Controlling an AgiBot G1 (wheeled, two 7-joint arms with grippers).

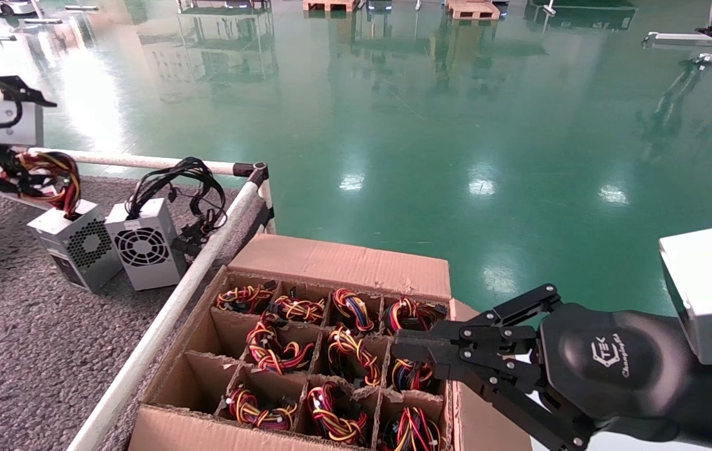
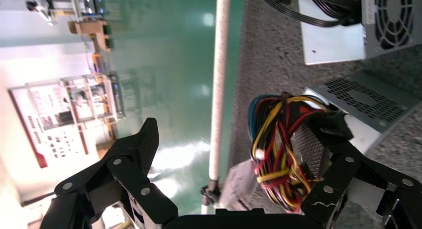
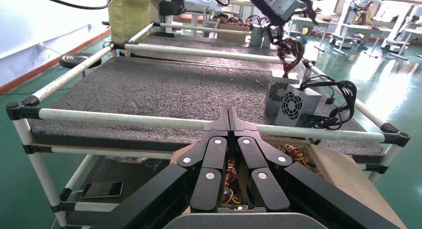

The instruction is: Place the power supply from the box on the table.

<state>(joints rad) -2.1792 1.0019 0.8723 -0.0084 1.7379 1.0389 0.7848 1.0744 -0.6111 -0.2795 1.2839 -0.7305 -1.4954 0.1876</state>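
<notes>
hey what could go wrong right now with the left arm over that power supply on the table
1. The left gripper is open around the wire bundle of the power supply; lifting away could snag a wire and tip the unit.
2. It stands right beside the white unit, so a tip could knock that over too.
The right gripper is shut above the box.

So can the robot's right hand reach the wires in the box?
Probably yes. The right hand hovers shut just above the box, whose top is open, with wires poking up and nothing covering them.
</notes>
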